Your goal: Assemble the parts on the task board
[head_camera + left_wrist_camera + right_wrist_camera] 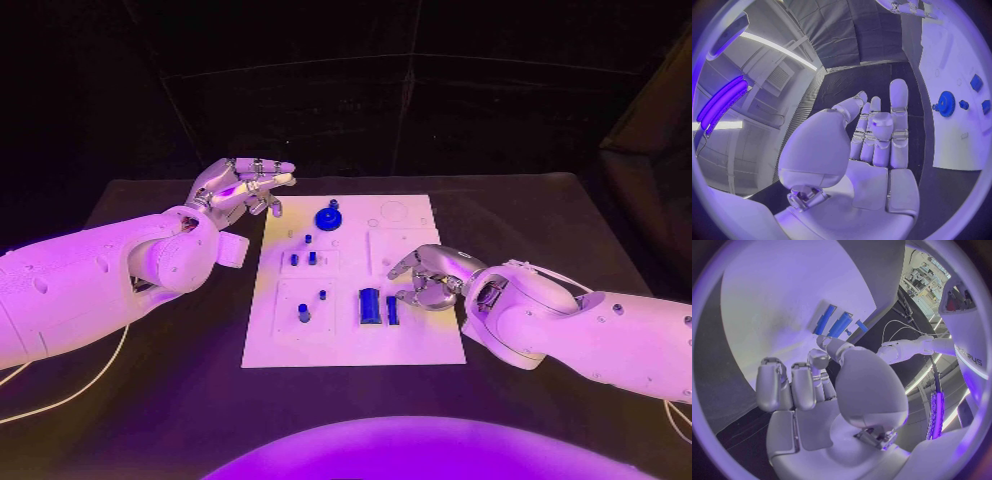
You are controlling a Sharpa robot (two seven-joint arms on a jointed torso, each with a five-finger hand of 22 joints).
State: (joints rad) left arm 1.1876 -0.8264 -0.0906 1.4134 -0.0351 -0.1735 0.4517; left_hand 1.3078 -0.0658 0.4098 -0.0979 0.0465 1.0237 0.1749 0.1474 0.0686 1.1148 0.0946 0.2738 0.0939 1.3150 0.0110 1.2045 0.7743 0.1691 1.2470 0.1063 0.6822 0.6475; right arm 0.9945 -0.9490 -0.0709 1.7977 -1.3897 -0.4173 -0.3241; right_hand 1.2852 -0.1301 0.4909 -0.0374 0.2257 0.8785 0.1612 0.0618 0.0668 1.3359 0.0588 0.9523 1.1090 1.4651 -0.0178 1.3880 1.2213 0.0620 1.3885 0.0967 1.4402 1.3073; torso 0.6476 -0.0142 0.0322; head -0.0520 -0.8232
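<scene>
Left hand (238, 187) off the flat white task board (346, 340) at its 10 o'clock, fingers apart, empty. Right hand (428, 277) over the board's 3 o'clock edge, fingers curled inward, empty. Round blue gear part (329, 217) at the board's 12 o'clock.

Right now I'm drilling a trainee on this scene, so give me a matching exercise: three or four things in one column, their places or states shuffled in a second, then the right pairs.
Things:
1. left robot hand
2. right robot hand
3. blue gear
4. two blue blocks lying flat

Places or states:
A. at the far end of the task board
B. on the board's near part, beside the right robot hand
C. off the board's far left corner, holding nothing
D. over the board's right edge, fingers curled

Pairs: 1-C, 2-D, 3-A, 4-B
</scene>
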